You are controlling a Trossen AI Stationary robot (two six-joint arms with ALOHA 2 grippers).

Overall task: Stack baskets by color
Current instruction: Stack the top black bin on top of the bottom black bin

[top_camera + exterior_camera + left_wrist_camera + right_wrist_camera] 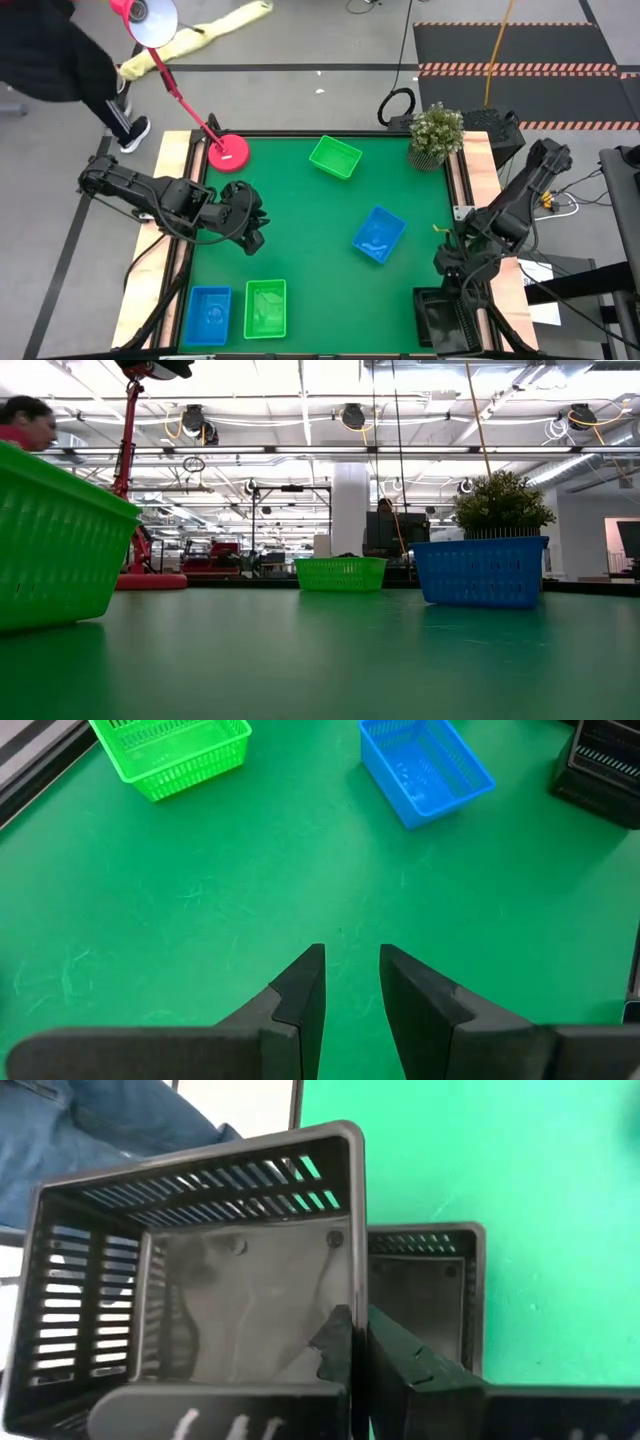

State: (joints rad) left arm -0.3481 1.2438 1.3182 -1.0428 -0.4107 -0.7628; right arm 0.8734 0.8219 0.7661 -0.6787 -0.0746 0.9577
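Note:
My right gripper (357,1320) is at the table's near right corner (458,275), shut on a black basket (200,1300). A second black basket (425,1290) stands on the mat partly beneath it. My left gripper (350,955) hangs open over bare green mat at the table's left (250,225). One green basket (335,157) stands on its base at the far middle. A blue basket (379,234) stands right of centre. Another blue basket (209,315) and another green one (265,307) stand side by side at the near left. My right gripper has the black basket by the top of one side wall (355,1295), next to a corner. One finger (335,1342) is inside the basket and the other (405,1360) outside, slanting down from above. Whether the basket's base rests on anything I cannot tell.
A pink lamp base (228,152) stands at the far left corner and a potted plant (437,133) at the far right. A person (50,50) is beyond the far left corner. Blue trousers (100,1120) show past the table's near right edge. Open mat lies in the middle.

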